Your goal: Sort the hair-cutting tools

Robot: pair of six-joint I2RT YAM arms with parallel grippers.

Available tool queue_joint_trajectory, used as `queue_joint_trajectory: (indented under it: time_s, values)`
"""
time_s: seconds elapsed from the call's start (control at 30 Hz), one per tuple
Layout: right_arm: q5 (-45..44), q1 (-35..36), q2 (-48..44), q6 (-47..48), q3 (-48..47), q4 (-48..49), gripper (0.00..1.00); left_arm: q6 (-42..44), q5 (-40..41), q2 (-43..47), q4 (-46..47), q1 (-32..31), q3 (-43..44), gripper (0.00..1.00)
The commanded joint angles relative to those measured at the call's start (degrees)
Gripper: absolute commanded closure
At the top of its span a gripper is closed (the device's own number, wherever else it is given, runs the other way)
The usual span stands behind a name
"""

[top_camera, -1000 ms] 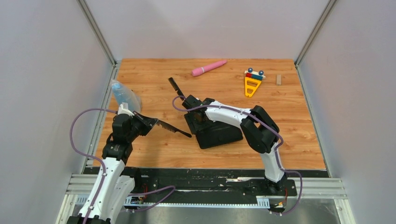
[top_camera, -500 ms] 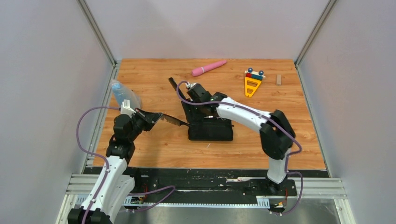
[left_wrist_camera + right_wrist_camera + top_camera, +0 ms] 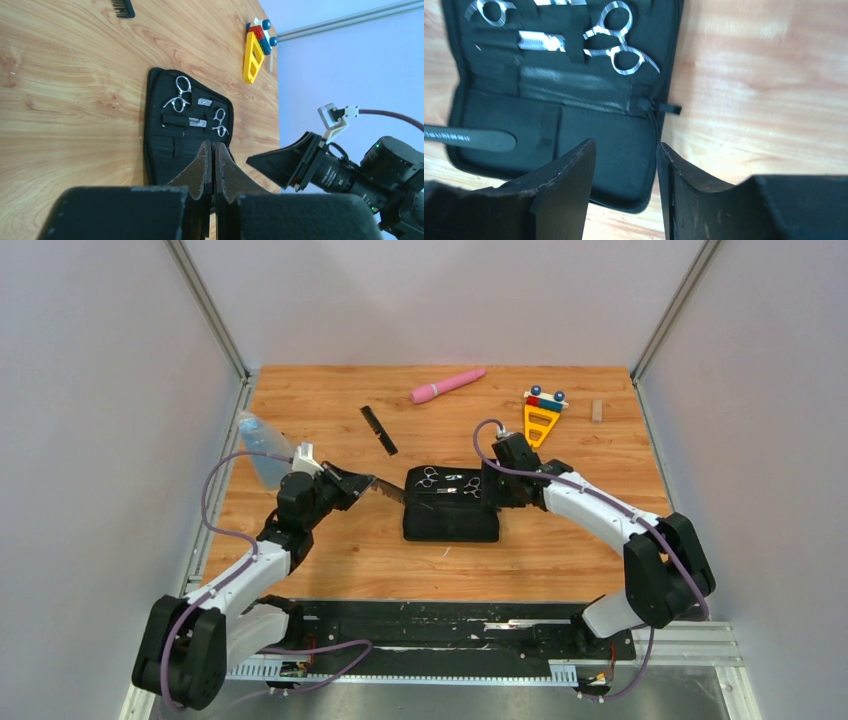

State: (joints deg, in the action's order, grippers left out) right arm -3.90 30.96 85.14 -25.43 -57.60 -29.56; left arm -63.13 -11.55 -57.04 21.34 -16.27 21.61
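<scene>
Now the left gripper [image 3: 348,481] pinches the black comb with a handle [image 3: 388,492], its tip over the edge of the black case [image 3: 450,522]. One pair of scissors [image 3: 428,477] and a second pair [image 3: 470,483] sit tucked inside the case. The right gripper [image 3: 626,146] hangs over the case's right side, fingers spread apart. The small comb [image 3: 378,429] lies on the table behind.

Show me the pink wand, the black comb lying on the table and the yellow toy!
pink wand [image 3: 447,385]: top view, the middle of its body.
black comb [image 3: 378,430]: top view, halfway along its length.
yellow toy [image 3: 541,411]: top view, the wide upper bar of its yellow triangle.
</scene>
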Motion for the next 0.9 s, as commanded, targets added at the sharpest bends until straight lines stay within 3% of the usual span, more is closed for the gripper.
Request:
queue_joint_trajectory:
  time_s: [0.0,0.2,0.33,0.47,0.87]
  values:
    - [2.9,-0.6,-4.0,-2.4,4.5,3.2,0.52,0.6,3.9,-3.7,9.1,-2.2,1.9,1.0]
    - [5.5,-0.8,-3.6,-3.8,11.3,4.8,0.63,2.0,6.4,-7.0,10.3,-5.1,1.6,1.0]
    - [7.7,-1.0,-2.6,-4.8,14.7,6.2,0.8,2.5,7.9,-7.8,11.9,-5.5,0.3,1.0]
    - [8.6,-1.2,-0.8,-5.4,16.3,7.1,0.91,2.3,9.2,-8.5,13.6,-5.6,-1.5,1.0]
    - [9.2,-1.6,1.1,-5.5,16.2,7.6,0.96,3.3,11.4,-8.2,13.4,-7.1,-5.0,1.0]
